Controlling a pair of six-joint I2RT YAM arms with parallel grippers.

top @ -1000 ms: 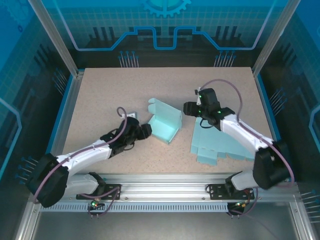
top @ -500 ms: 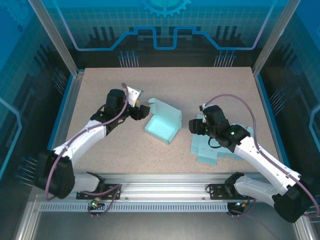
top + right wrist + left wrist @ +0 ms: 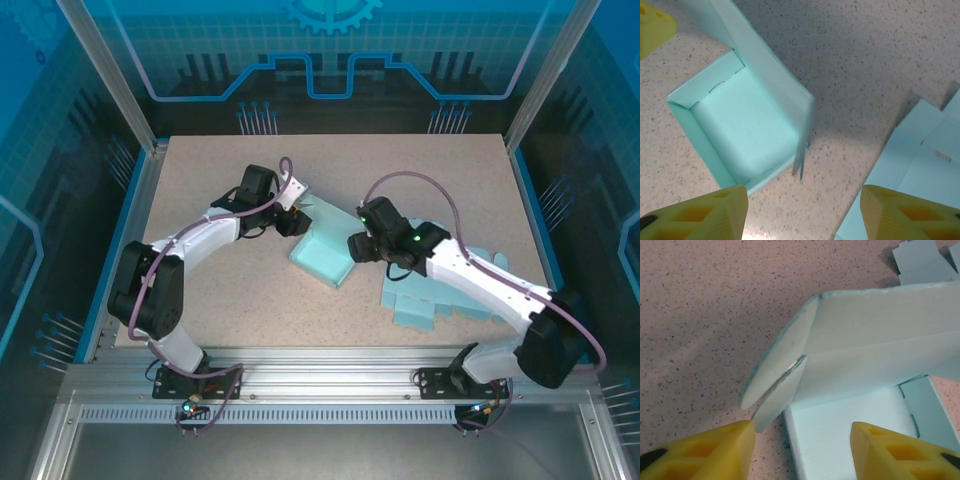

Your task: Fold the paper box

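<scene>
Teal paper box point(image 3: 322, 258), half folded with one wall upright, sits at the centre of the table point(image 3: 200, 180). At its 11 o'clock the left gripper point(image 3: 291, 223) is released, a flap tip just beside one finger. At its 3 o'clock the right gripper point(image 3: 357, 247) is also released, with flat sheets point(image 3: 440, 290) at 4 o'clock.

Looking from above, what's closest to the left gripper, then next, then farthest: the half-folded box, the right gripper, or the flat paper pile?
From the left gripper:
1. The half-folded box, right beside it, mid-table.
2. The right gripper, at the box's right side.
3. The flat paper pile, farther right, nearer the arm bases.
</scene>
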